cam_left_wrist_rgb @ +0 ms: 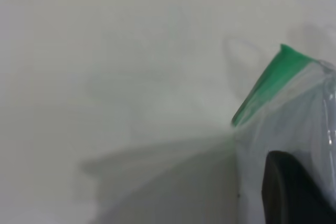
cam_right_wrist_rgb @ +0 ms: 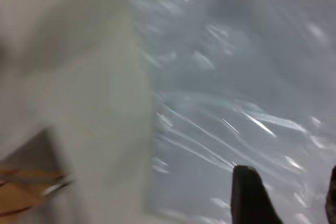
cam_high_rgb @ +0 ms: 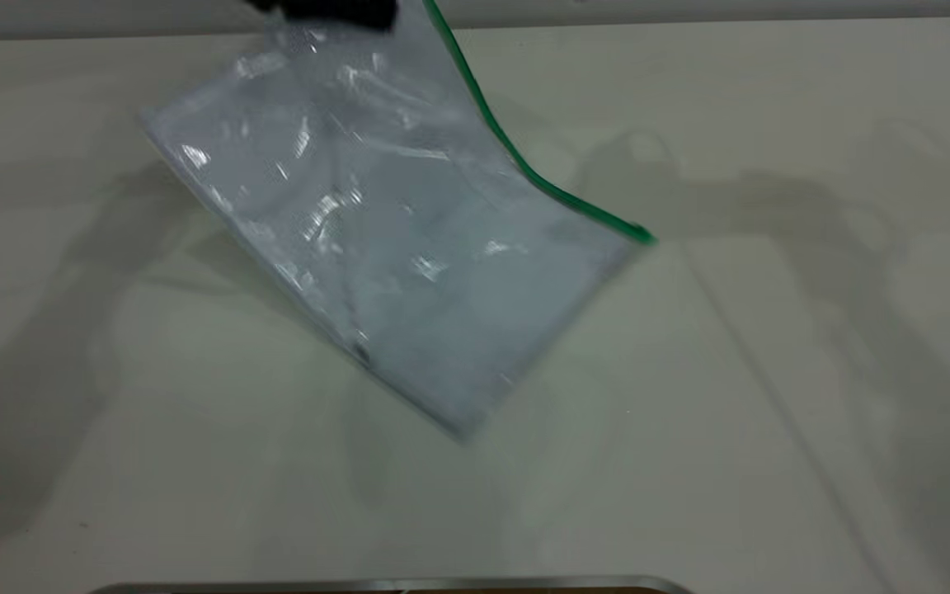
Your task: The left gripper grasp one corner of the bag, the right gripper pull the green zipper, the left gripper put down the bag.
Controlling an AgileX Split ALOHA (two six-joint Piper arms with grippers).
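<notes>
The bag [cam_high_rgb: 376,247] is a clear pouch with white paper inside. It hangs tilted, its upper part lifted and its lower edge near the table. The green zipper [cam_high_rgb: 516,157] runs down its right edge to a low corner [cam_high_rgb: 644,235]; I cannot make out the slider. My left gripper [cam_high_rgb: 335,10], at the top edge of the exterior view, is shut on the bag's upper part beside the strip. The left wrist view shows one finger [cam_left_wrist_rgb: 294,192] against the plastic and a strip end [cam_left_wrist_rgb: 268,85]. My right gripper [cam_right_wrist_rgb: 291,177] is open, close over the bag's clear face [cam_right_wrist_rgb: 236,77].
The pale table [cam_high_rgb: 772,412] lies under and around the bag. A metal rim [cam_high_rgb: 392,584] runs along the front edge. In the right wrist view the corner of a metal tray and something wood-coloured [cam_right_wrist_rgb: 26,192] in it show beyond the bag.
</notes>
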